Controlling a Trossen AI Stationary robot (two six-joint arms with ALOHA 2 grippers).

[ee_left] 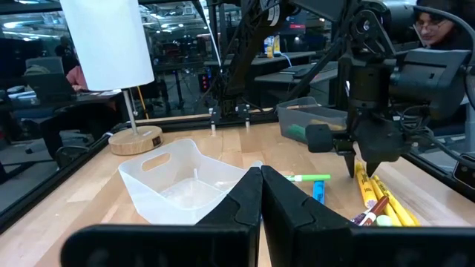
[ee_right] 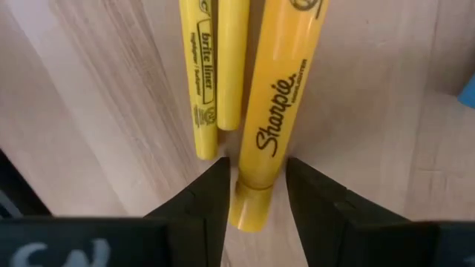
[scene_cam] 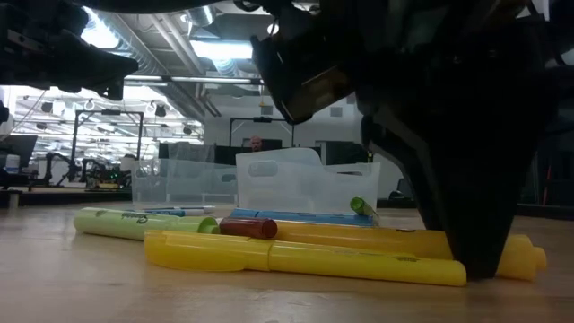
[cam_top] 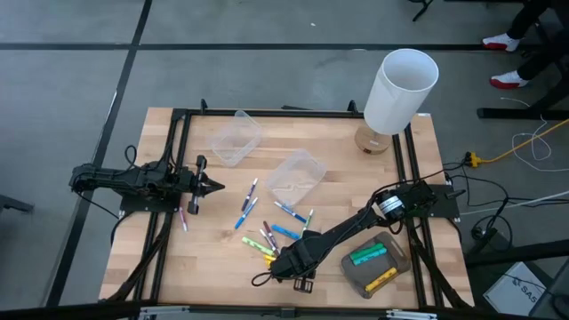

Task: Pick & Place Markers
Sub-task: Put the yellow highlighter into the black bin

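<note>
Several markers (cam_top: 271, 233) lie loose on the wooden table, in yellow, green, blue and white. My right gripper (cam_top: 286, 262) points down over the yellow ones at the near end of the group. It is open, with one finger on each side of a yellow Sharpie marker (ee_right: 274, 111) near its end; a thin gap shows at one finger. Two more yellow markers (ee_right: 199, 81) lie alongside it. In the low view the fingers (scene_cam: 475, 242) reach down to the table at the yellow markers (scene_cam: 305, 256). My left gripper (cam_top: 213, 186) waits shut, level, at the table's left.
Two clear plastic tubs (cam_top: 236, 138) (cam_top: 296, 173) stand behind the markers. A grey tray (cam_top: 398, 264) at the near right holds a green, a teal and a yellow marker. A white lamp (cam_top: 400, 89) stands at the far right corner. One marker (cam_top: 184, 218) lies near the left arm.
</note>
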